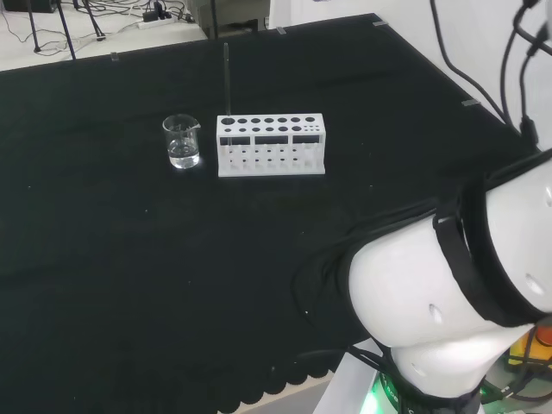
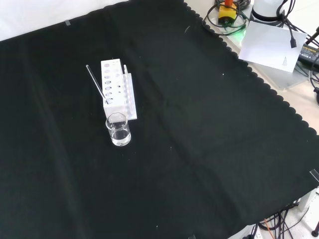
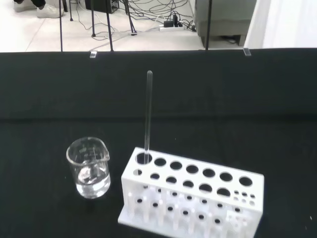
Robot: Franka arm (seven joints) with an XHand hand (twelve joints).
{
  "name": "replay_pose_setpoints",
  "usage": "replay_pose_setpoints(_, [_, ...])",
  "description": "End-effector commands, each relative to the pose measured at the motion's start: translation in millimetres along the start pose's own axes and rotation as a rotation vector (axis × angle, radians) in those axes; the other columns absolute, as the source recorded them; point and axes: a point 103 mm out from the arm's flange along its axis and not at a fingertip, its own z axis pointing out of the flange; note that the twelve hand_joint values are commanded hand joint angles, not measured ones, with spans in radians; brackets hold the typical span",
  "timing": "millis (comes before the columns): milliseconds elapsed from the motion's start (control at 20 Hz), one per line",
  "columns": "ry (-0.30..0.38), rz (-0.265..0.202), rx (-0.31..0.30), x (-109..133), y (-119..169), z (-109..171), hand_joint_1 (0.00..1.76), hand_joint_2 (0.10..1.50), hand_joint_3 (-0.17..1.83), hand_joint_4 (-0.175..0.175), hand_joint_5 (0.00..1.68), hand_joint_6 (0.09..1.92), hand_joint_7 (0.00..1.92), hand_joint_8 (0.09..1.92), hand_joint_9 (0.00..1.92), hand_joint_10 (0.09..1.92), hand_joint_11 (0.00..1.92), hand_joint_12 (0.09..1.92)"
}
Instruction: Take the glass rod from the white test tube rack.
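A white plastic test tube rack (image 1: 271, 145) with rows of round holes stands on the black cloth (image 1: 129, 259) that covers the bench. It is the landmark for all the rest. A thin clear glass rod (image 1: 227, 79) stands in the rack, in a hole at the end of the rack that is nearest to the beaker. In the head view this is the left end, in the back row, and the rod rises almost upright well above the top of the rack (in the front view it leans away from the rack toward the upper left).

A small clear glass beaker (image 1: 182, 142) stands just beside this same end of the rack, apart from it, not touching. It holds a little clear liquid at the bottom.

In the head view the white link of the arm (image 1: 448, 302) is well apart from the rack, at the lower right. Whether the fingers are apart or together, I cannot tell.
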Motion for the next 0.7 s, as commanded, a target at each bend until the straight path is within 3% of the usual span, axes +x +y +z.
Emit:
replay_pose_setpoints(50, [-0.019,-0.034,-0.031,2.0,53.3,-3.8,0.38,1.05,0.25,-0.078,0.02,0.09,0.00,0.38,0.00,0.57,0.00,0.64])
replay_pose_setpoints(700, [-0.037,-0.100,0.003,0.2,130.4,31.4,0.39,1.07,0.24,-0.078,0.05,0.09,0.00,0.46,0.00,0.67,0.00,0.74])
